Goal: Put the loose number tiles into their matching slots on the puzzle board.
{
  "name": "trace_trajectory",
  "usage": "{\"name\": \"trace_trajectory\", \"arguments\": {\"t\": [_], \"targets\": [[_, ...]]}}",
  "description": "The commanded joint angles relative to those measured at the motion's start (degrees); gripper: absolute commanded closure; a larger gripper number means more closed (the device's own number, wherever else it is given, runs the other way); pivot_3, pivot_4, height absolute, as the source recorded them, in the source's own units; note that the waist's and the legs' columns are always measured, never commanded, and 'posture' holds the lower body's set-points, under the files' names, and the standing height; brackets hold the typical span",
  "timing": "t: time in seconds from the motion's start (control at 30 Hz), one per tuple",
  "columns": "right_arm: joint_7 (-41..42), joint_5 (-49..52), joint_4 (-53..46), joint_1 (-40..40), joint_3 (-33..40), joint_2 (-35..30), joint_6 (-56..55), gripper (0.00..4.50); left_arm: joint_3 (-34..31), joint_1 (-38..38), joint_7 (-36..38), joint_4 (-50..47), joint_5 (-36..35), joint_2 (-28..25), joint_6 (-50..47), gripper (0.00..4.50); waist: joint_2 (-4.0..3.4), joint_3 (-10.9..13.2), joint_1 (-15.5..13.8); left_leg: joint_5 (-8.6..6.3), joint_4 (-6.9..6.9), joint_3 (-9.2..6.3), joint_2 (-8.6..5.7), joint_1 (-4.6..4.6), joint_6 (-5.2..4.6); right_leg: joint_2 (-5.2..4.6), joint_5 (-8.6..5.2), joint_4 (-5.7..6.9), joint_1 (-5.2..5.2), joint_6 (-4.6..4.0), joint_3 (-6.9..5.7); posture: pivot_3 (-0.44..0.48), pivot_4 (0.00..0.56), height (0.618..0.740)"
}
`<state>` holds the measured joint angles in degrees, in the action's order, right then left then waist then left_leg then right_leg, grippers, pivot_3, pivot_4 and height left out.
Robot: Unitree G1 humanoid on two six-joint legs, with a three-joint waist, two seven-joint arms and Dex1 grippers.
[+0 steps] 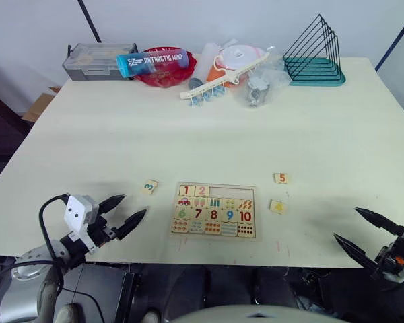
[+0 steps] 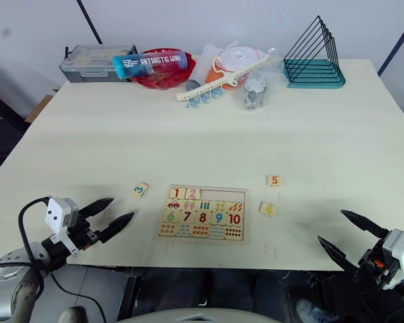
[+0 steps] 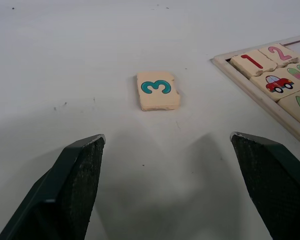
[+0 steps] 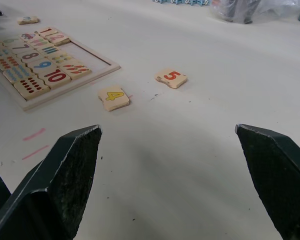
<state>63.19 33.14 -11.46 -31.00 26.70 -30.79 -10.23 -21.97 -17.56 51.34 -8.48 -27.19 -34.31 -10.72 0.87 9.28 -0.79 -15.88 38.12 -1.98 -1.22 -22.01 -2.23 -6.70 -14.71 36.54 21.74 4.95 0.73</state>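
Three tiles loose: 3, 4 and 5 remain off the board; I count 1 and 2 already seated.
Puzzle board (image 1: 215, 210): flat on the table (image 1: 209, 128), near its front edge, between my two arms.
Slots (image 1: 231, 192): top row of the board; the three right-hand recesses stand empty (1 and 2 fill the left two).
Tile 3 (image 1: 149, 187): on the table just left of the board's top-left corner, apart from it, digit up.
Tile 5 (image 1: 281, 177): right of the board, level with its top row.
Tile 4 (image 1: 277, 206): right of the board, nearer the front edge than the 5, slightly skewed.
Left gripper (image 1: 124, 211): jaws spread wide, empty, low over the table; tile 3 lies straight ahead of it and a little toward the board, apart from both fingertips.
Right gripper (image 1: 355, 232): jaws spread wide, empty, at the front right edge; tiles 4 and 5 lie ahead and to its left, the 4 closer.
Judgement: left arm is nearer tile 3, so I would reach forward for it first; its slot is third from left.
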Motion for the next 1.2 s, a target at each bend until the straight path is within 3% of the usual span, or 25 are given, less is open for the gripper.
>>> {"name": "trace_trajectory", "arguments": {"t": [0.03,0.43,0.7,0.87,1.2], "targets": [[-0.4,0.4,-1.7,0.0,0.2,0.2,-0.7,0.00,-0.5,0.5,0.0,-0.5,0.1,-0.3,1.5,0.21,0.00,0.0,0.0,0.00,0.00,0.00,0.00,0.00,0.00,0.00,0.00,0.00,0.00,0.00,0.00,0.000,0.150,0.740],[-0.1,6.0,-6.3,2.9,0.2,-3.2,6.4,0.00,-1.3,1.1,-5.3,-4.7,-1.5,1.5,-0.9,0.21,-0.03,0.0,0.0,0.00,-0.02,0.00,0.01,-0.02,0.00,-0.03,0.00,-0.05,0.00,0.00,0.00,0.000,0.150,0.740],[6.4,9.8,-9.9,7.9,-1.5,-9.4,10.9,0.00,0.5,2.3,-16.2,-11.1,0.8,5.4,-6.4,0.21,-0.01,0.0,-0.1,0.01,-0.01,-0.01,0.00,-0.08,-0.01,0.02,0.01,-0.14,-0.01,0.01,-0.07,0.000,0.150,0.740],[10.5,10.6,-8.6,12.1,-2.4,-12.3,12.7,0.00,5.1,2.4,-25.9,-17.6,4.2,9.4,-12.4,0.21,-0.01,0.0,-0.1,0.01,0.01,0.02,-0.09,-0.12,-0.03,0.10,0.03,-0.20,-0.05,0.05,-0.26,0.000,0.150,0.740],[12.5,9.9,-7.3,14.2,-2.8,-12.0,13.6,0.00,9.2,5.0,-31.4,-23.7,7.3,6.3,-25.6,0.21,0.01,0.0,-0.1,0.01,0.05,-0.06,-0.04,-0.17,-0.03,0.43,0.04,-0.19,-0.04,0.04,-0.29,0.000,0.150,0.740]]}}
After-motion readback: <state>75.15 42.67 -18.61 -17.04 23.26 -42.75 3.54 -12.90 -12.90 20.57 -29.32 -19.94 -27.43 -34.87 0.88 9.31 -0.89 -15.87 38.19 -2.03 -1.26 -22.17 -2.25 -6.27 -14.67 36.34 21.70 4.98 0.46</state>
